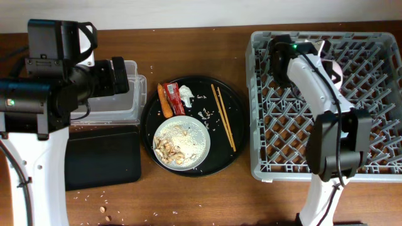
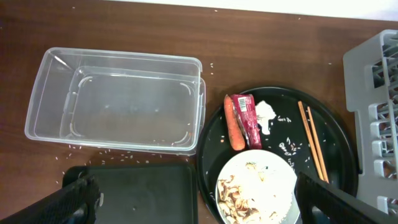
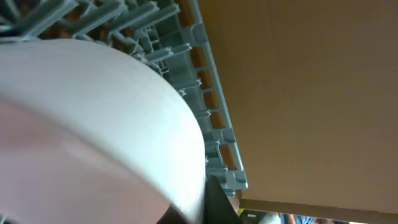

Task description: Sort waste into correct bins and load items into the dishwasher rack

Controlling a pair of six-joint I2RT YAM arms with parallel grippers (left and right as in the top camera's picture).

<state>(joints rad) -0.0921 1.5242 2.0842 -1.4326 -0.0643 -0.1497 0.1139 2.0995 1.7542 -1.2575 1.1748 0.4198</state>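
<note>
Over the far half of the large grey plastic pegged rack [image 1: 377,94], your right tool [image 1: 323,58] meets the white bowl [image 3: 93,112]; whether it grips, you cannot tell. Your left tool [image 2: 199,196] hangs, fingers apart, above the clear rectangular plastic tub [image 2: 118,106].

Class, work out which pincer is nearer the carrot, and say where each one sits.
Left. The left pincer hangs over the tub, just left of the carrot. The right pincer is far right, over the rack's back half by the bowl.

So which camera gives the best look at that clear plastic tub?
The left wrist view: the clear tub shows whole there. Overhead, the left arm hides much of it. The right wrist view misses it entirely.
</note>
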